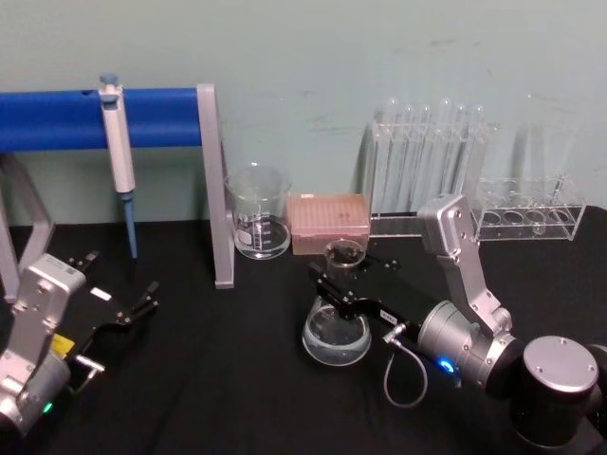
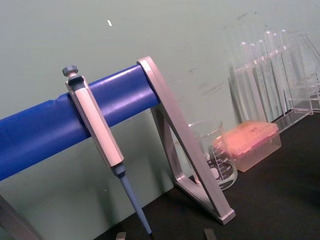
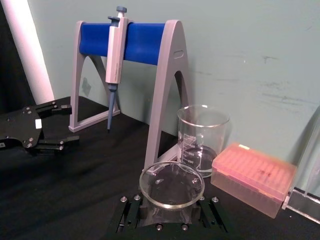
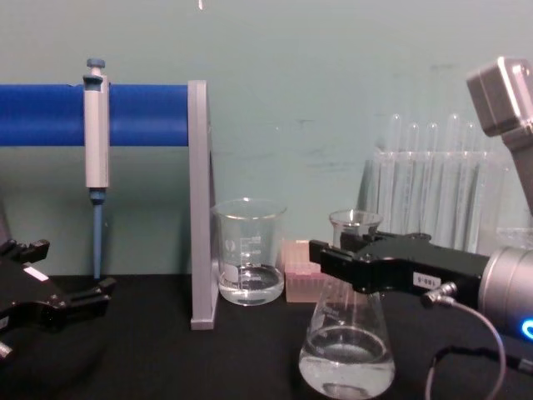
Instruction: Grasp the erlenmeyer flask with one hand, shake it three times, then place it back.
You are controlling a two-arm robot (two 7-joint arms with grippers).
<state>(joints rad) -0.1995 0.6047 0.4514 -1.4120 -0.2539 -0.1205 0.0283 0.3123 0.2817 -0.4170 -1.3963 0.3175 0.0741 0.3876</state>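
Erlenmeyer flask (image 1: 336, 327), the single one at the black table (image 1: 218, 379), is being held upright in the air near the middle with a little clear liquid pooling in its wide base. The right gripper (image 1: 334, 282) is reaching in from the right and is clamping the flask's narrow neck just under the flared rim, one black finger on each side; in the chest view (image 4: 343, 254) its jaws are crossing in front of the neck, while the flask (image 4: 346, 350) is hanging with its base off the table. From the right wrist view the rim of the flask (image 3: 171, 177) is lying between the two fingers.

The left gripper (image 1: 121, 301) is resting at the table's left side, well apart from the flask, its fingers spread with nothing between them.

Behind the flask, one cylindrical beaker (image 1: 258, 212) holding a little liquid is standing just beside one pink tip box (image 1: 328, 223). One pipette (image 1: 117, 152) is hanging on the blue bar of the single stand (image 1: 209, 180). Two clear racks are standing at the back right: one (image 1: 432, 161) holding about five tall test tubes, the other (image 1: 527, 210) with four round holes along its top.
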